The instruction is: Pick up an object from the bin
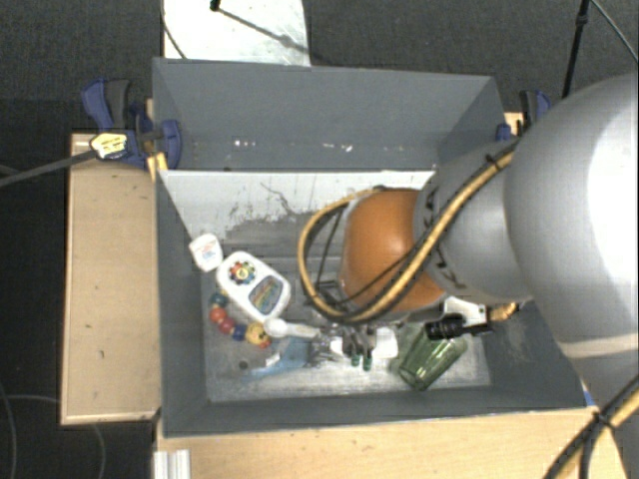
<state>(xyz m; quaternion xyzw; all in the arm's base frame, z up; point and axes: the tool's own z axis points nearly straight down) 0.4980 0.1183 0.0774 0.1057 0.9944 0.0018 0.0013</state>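
Gripper (344, 349) is down low at the front of the grey metal bin (185, 367); open or closed, I can't tell. A flat pale-blue plastic piece (283, 359) lies just beside it, a glossy dark-green bottle (429, 360) on the other side, and a rounded white plastic toy with coloured buttons (252, 287) beyond.

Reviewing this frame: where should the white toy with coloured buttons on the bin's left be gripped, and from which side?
Likely from straight above, across the middle of the white toy: it lies flat, face up, so only its side edges offer a hold. Mind the beads close beside it.
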